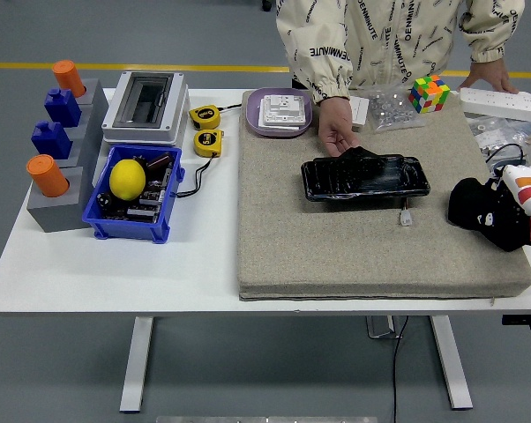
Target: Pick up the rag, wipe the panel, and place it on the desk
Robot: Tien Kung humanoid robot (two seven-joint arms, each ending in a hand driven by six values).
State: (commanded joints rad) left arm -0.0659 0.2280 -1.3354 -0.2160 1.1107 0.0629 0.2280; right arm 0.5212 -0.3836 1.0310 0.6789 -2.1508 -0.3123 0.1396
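The glossy black rectangular panel (365,178) lies flat on the beige fabric mat (336,247), which covers the right part of the white table (107,273). A dark crumpled rag (358,156) sits on the panel's far-left edge, beneath the fingers of a person's hand (336,128); the person stands at the table's far side. The person's other hand (492,77) rests on a white power strip (505,104) at the far right corner.

The right robot hand (488,214), black with a white forearm casing, rests on the mat's right edge, well apart from the panel. Its fingers are curled inward; nothing is visibly held.

A small white connector (407,217) lies on the mat just in front of the panel. Left of the mat stand a blue plastic bin (133,231) containing a yellow lemon (128,179), two yellow tape measures (206,129), and a grey electrical enclosure (145,107).
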